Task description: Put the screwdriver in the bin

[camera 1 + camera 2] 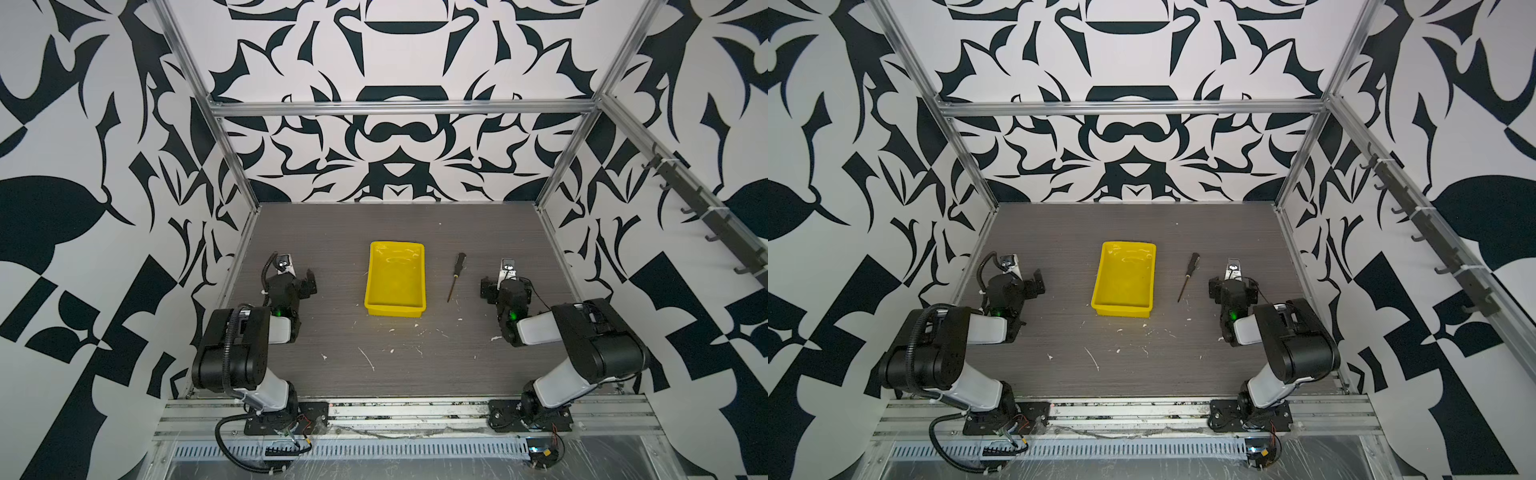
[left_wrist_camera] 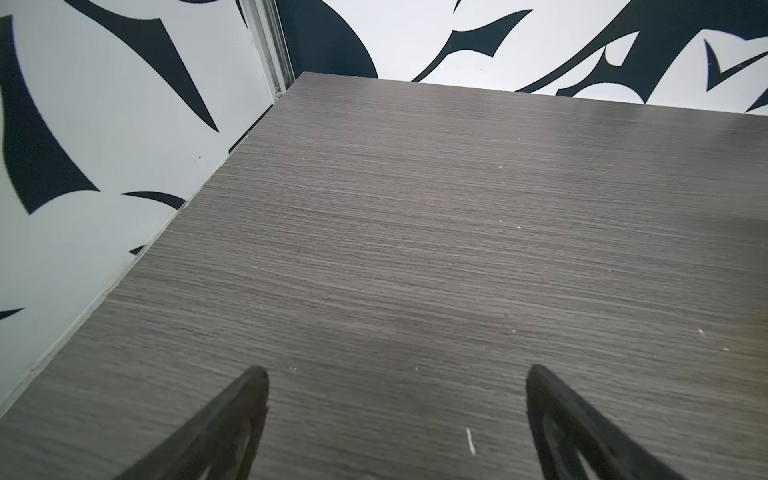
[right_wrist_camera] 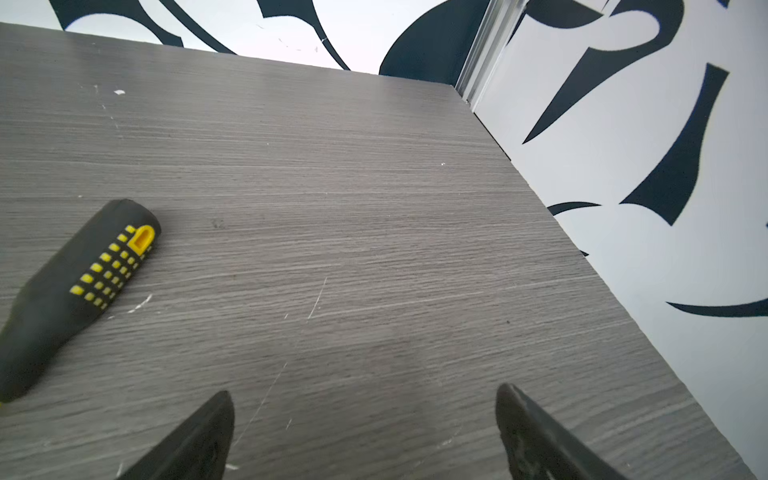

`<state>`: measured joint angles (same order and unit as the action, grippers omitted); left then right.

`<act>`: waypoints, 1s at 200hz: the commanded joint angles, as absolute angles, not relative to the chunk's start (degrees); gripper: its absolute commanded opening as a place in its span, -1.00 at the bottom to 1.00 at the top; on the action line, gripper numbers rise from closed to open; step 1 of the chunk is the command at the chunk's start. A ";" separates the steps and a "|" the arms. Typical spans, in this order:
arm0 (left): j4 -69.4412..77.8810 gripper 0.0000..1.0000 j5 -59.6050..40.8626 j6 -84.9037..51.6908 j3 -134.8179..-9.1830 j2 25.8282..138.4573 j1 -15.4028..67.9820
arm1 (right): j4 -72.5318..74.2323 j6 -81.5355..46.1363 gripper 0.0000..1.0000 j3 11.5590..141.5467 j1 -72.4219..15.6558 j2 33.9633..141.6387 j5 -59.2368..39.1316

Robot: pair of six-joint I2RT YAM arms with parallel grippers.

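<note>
The screwdriver (image 1: 456, 276) (image 1: 1188, 276) lies flat on the grey wood-grain table just right of the bin, black handle toward the back wall and thin shaft toward the front. In the right wrist view only its black handle (image 3: 83, 282) with small yellow studs shows, off to the side of the fingers. The yellow bin (image 1: 395, 311) (image 1: 1121, 311) sits mid-table with nothing in it. My right gripper (image 1: 505, 286) (image 3: 363, 392) hovers low to the right of the screwdriver, open and holding nothing. My left gripper (image 1: 297, 279) (image 2: 397, 372) is open over bare table left of the bin.
Patterned black-and-white walls (image 1: 124, 208) close in the table on the left, right and back, with aluminium posts (image 2: 270, 45) at the corners. White flecks and scratches (image 1: 368, 359) mark the table in front of the bin. Both arm bases stand on the front rail (image 1: 407, 411).
</note>
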<state>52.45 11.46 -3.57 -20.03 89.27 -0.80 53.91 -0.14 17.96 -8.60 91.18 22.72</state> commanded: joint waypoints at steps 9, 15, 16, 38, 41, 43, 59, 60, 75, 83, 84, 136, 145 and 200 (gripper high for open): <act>52.91 0.99 10.92 -3.55 -21.03 88.94 -1.05 | 55.14 -0.80 1.00 19.31 -8.33 89.43 23.11; 52.91 0.98 10.92 -3.60 -21.04 88.95 -1.04 | 55.14 -0.79 1.00 19.32 -8.35 89.47 23.08; 52.91 0.98 10.96 -3.60 -21.02 88.95 -1.00 | 55.12 -0.79 1.00 19.33 -8.30 89.47 23.05; 52.91 0.99 10.96 -3.52 -21.02 88.95 -1.01 | 55.24 -0.66 1.00 19.25 -8.34 89.41 22.31; 52.91 0.99 10.97 -3.54 -20.93 88.95 -1.01 | 55.20 -0.53 1.00 19.25 -8.33 89.43 21.95; 52.91 0.99 10.92 -3.52 -20.97 88.95 -0.98 | 55.20 -0.40 1.00 19.27 -8.28 89.44 21.55; 52.91 0.99 10.91 -3.57 -20.96 88.94 -1.05 | 55.15 0.07 1.00 19.32 -8.27 89.46 20.46; 52.87 0.99 10.92 -3.59 -20.99 88.95 -1.05 | 55.13 0.03 1.00 19.29 -8.31 89.42 20.43; 52.91 0.99 10.90 -3.58 -21.02 88.95 -1.03 | 55.18 0.04 1.00 19.24 -8.31 89.32 20.56; 52.91 0.99 10.90 -3.58 -21.00 88.95 -1.00 | 55.26 0.10 1.00 19.15 -8.32 89.32 20.52; 52.91 0.99 10.90 -3.55 -21.01 88.95 -1.03 | 55.27 0.09 1.00 19.16 -8.33 89.31 20.50; 52.91 0.98 10.90 -3.57 -21.02 88.92 -1.05 | 55.28 0.18 1.00 19.24 -8.34 89.37 20.40; 52.91 0.99 10.89 -3.58 -21.03 88.95 -1.03 | 55.13 0.30 1.00 19.31 -8.33 89.41 20.22; 52.91 0.99 10.88 -3.58 -21.06 88.94 -1.04 | 55.00 0.53 1.00 19.42 -8.35 89.43 19.85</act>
